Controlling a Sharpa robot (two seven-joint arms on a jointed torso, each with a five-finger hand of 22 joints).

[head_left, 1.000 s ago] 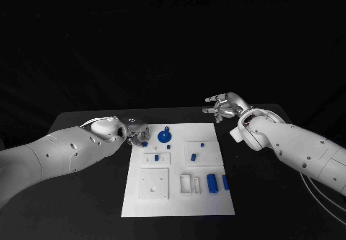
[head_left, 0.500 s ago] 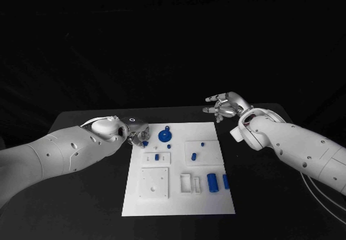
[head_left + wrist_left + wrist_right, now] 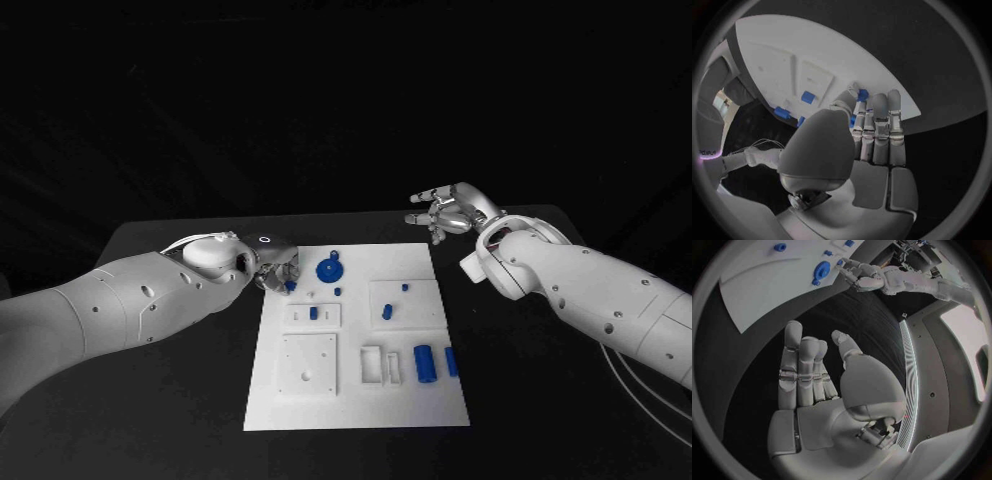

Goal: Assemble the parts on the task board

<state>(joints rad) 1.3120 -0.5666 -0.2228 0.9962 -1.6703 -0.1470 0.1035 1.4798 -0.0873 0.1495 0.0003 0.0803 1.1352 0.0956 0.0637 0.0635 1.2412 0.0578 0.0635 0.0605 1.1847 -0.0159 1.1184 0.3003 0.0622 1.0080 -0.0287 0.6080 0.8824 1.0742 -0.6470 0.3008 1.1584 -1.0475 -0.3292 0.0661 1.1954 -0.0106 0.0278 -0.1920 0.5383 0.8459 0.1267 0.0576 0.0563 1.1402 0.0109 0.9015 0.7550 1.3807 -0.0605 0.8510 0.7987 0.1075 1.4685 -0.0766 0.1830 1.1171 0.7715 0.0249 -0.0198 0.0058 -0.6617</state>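
The white task board (image 3: 361,405) lies in the middle of the black table. My left hand (image 3: 274,271) is at the board's far left corner, and its thumb and fingertips (image 3: 870,107) close round a small blue part (image 3: 862,94), seen in the head view at the fingers (image 3: 290,287). A round blue disc with a knob (image 3: 329,270) sits just right of that hand. My right hand (image 3: 450,214) hovers beyond the board's far right corner, fingers apart and holding nothing (image 3: 817,385). The right wrist view also takes in the board (image 3: 767,285), the disc (image 3: 822,269) and the left hand (image 3: 864,277).
Several more blue parts lie on the board: small pegs (image 3: 338,293) (image 3: 405,289) (image 3: 387,314), one in a white block (image 3: 313,315), and a cylinder (image 3: 424,364) beside a bar (image 3: 451,364). A square white block (image 3: 309,366) and white brackets (image 3: 372,366) stand nearer me.
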